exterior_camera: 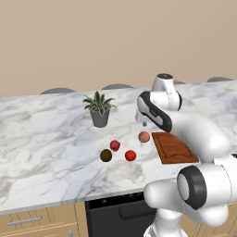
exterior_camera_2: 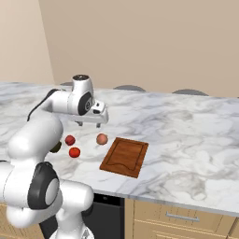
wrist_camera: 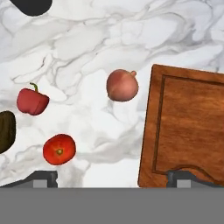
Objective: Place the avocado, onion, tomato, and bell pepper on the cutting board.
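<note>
the arm reaches out over the marble counter [exterior_camera: 46,134] and the gripper [exterior_camera_2: 91,124] hangs in the air above the produce, holding nothing. in the hand view its two dark fingertips [wrist_camera: 43,178] sit far apart at the bottom corners, so the pincer is spread wide and empty.

all four pieces lie on the bare marble, off the cutting board [exterior_camera_2: 125,156]. the onion [exterior_camera: 144,136] is the closest to it, just beside the board's left edge but not touching; from the hand view the onion [wrist_camera: 122,85] shows a clear strip of marble between it and the cutting board [wrist_camera: 192,127]. the tomato [exterior_camera: 130,155] sits nearer the counter's front edge, with the bell pepper [exterior_camera: 115,145] a little behind it and the avocado [exterior_camera: 106,155] to its left. these three make a loose cluster, near one another yet apart. the hand view catches the bell pepper [wrist_camera: 32,101] with its green stem up, the tomato [wrist_camera: 59,149] below it, and the avocado [wrist_camera: 6,131] cut off by the frame edge.

farther back a potted plant [exterior_camera: 99,109] stands upright, well apart from the produce. the board lies flat with nothing on it.
</note>
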Tool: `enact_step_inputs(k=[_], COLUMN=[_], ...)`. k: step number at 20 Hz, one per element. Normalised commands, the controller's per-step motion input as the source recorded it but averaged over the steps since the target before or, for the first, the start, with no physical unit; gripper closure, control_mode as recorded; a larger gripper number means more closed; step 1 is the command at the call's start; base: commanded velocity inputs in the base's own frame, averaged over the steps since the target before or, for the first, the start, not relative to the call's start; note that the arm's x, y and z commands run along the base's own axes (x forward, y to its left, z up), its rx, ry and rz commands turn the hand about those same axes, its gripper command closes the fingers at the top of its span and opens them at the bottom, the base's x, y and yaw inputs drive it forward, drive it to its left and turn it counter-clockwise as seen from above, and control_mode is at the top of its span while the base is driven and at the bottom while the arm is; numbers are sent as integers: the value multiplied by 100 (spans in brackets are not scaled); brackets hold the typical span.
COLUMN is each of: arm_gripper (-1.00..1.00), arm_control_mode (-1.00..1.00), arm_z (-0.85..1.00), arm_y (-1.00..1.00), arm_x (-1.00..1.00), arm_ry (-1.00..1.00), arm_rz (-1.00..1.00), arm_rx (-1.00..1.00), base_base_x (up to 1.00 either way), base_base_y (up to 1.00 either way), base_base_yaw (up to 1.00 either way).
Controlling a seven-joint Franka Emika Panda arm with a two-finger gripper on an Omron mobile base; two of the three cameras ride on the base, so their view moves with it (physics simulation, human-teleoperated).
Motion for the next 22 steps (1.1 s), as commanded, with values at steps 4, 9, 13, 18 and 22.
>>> enact_step_inputs(k=[4,9,13,18,22], arm_gripper=[-100,-100,-100,-100,-100], arm_control_mode=[-100,-100,-100,-100,-100], arm_z=[-53,-55,-47,-32,-25], arm_y=[-7,-6,-2,0,0], arm_x=[39,34,37,41,35], arm_ry=[0,0,0,-1,-4], arm_rz=[0,0,0,0,-2], arm_rx=[0,0,0,0,0], base_base_x=[0,0,0,0,0], base_base_y=[0,0,0,0,0], base_base_yaw=[0,0,0,0,0])
